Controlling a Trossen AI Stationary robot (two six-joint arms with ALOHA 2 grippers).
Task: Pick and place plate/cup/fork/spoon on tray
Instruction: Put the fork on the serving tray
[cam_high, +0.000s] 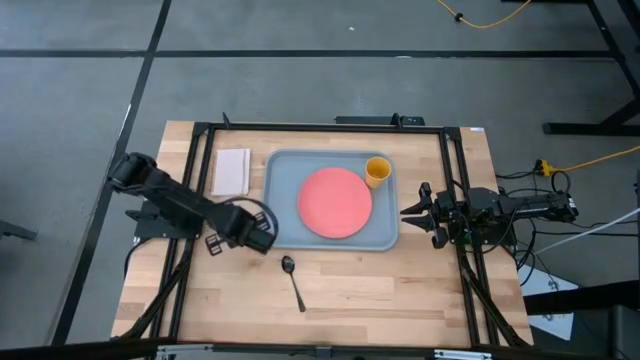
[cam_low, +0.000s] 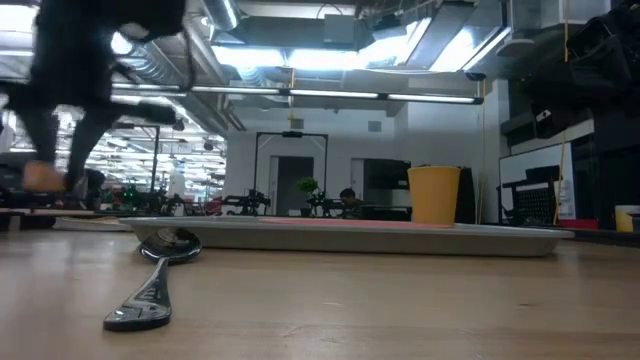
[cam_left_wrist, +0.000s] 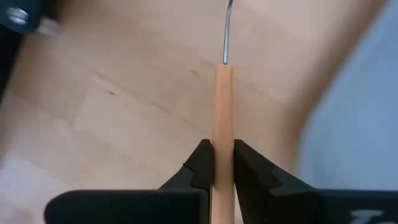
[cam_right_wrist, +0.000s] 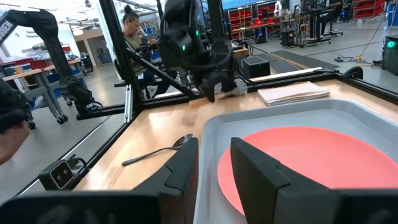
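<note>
The coral plate (cam_high: 335, 201) and the yellow cup (cam_high: 378, 171) sit on the grey-blue tray (cam_high: 285, 170); the cup is at its far right corner. The dark spoon (cam_high: 292, 280) lies flat on the table near the tray's front edge. My left gripper (cam_high: 262, 238) is at the tray's front left corner, shut on the fork's orange handle (cam_left_wrist: 222, 106); the tines are out of view. My right gripper (cam_high: 408, 212) is open and empty at the tray's right rim, pointing at the plate (cam_right_wrist: 305, 162). My left gripper pinches the fork's orange handle (cam_left_wrist: 222, 146) between its two fingertips (cam_left_wrist: 202, 165). The handle lies about level, crosswise to the fingers at their tips, with the thin metal neck (cam_left_wrist: 227, 31) beyond. The fork seems clear of the table.
A small pale pad (cam_high: 232, 171) lies on the table left of the tray. Black frame rails run along the table's left, right and far sides. Bare wood shows in front of the tray around the spoon (cam_low: 155, 285). A person sits in the room beyond the table (cam_right_wrist: 134, 28).
</note>
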